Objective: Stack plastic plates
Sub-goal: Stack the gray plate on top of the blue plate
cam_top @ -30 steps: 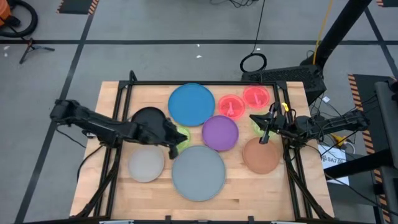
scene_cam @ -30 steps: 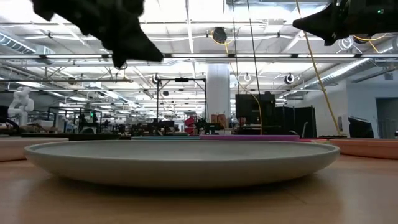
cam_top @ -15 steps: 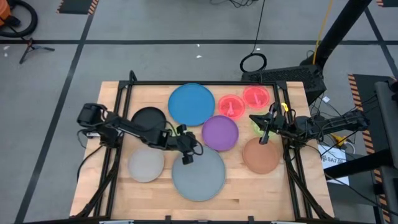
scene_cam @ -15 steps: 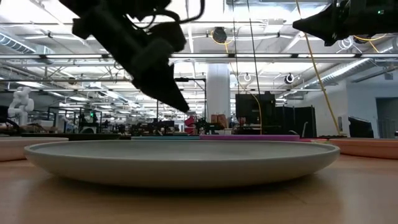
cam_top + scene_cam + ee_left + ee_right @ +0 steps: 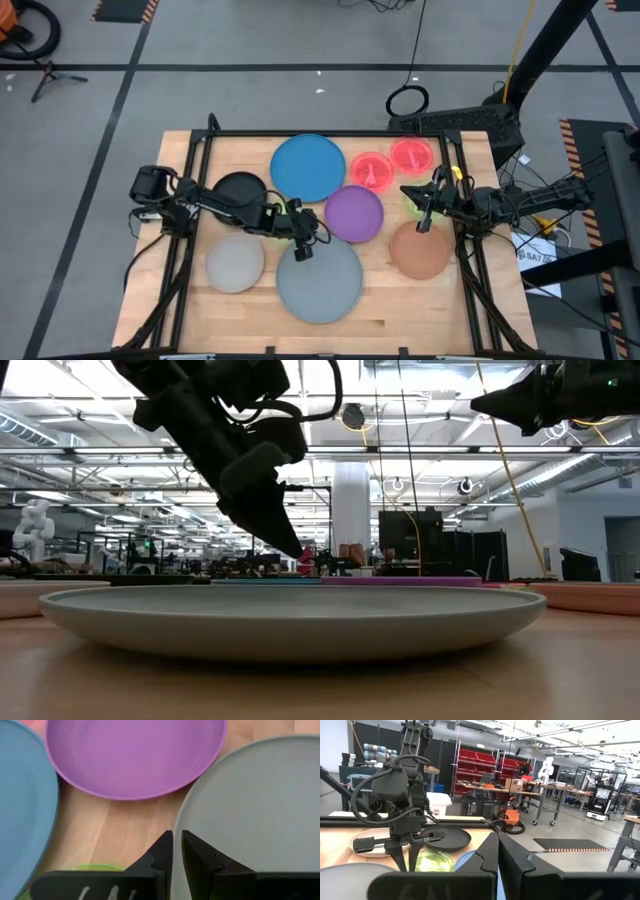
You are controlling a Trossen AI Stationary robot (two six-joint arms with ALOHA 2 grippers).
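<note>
Ten plates lie loose, none stacked yet

Ten or so round plastic plates lie in single layer on the wooden table (image 5: 180, 150), so stacking looks barely begun. Take the large round grey plate (image 5: 319, 278) as landmark. The large blue plate (image 5: 308, 167) lies beyond it; the medium purple plate (image 5: 354, 214) sits just beside its far right rim, near the blue one. The brown plate (image 5: 419, 250) is to its right, the pale grey plate (image 5: 235, 264) to its left, the black plate (image 5: 238, 188) beyond that. Two small pink-red plates (image 5: 391, 163) lie farthest back, right of the blue one.

The left claw (image 5: 303, 251) hangs over the grey plate's far left rim, fingers pressed nearly together with only a slit between, holding nothing. A small translucent green plate (image 5: 95, 868) peeks out under its wrist. The tips point down at the rim, probably lining up on an edge.

The right claw (image 5: 425, 222) waits above the small green plate behind the brown one, fingers together, empty.
</note>
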